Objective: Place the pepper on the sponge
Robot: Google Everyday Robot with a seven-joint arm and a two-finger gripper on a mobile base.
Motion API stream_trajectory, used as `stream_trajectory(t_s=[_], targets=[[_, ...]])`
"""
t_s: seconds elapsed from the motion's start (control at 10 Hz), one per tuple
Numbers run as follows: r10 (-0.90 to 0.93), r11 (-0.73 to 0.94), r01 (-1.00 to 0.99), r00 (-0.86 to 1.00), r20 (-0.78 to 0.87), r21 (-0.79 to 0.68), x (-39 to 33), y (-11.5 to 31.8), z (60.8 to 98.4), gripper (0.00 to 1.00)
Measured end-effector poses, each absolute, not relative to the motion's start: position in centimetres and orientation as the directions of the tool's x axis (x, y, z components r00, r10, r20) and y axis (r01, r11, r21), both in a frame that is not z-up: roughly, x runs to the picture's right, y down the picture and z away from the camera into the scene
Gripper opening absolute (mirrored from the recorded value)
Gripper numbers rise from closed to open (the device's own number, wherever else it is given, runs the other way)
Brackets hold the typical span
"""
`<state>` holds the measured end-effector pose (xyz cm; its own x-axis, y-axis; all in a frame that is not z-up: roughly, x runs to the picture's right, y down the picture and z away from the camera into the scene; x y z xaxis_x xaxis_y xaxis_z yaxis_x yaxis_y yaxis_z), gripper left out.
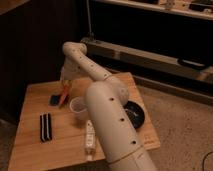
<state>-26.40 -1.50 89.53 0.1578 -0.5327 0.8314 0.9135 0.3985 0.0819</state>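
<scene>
My gripper (64, 88) hangs over the back left of the wooden table (30, 150), shut on the pepper (63, 97). The pepper is slender and orange-red and points down from the fingers. Its tip hangs at the right edge of the blue sponge (54, 100), which lies flat on the table. I cannot tell whether the pepper touches the sponge. The arm's white links run from the lower middle of the view up to the gripper.
A translucent white cup (77, 106) stands just right of the pepper. A black-and-white striped block (45, 127) lies at the front left and a white elongated object (89, 139) near the front edge. A black bowl (136, 115) sits right, partly behind the arm.
</scene>
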Motion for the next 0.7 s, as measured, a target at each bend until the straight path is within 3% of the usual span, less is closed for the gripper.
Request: stream_trajectory(t_s=[0.7], targets=[[-0.509,0.389,0.915,0.12,0.852,0.104,-29.0,-0.7,90.5,0.2]])
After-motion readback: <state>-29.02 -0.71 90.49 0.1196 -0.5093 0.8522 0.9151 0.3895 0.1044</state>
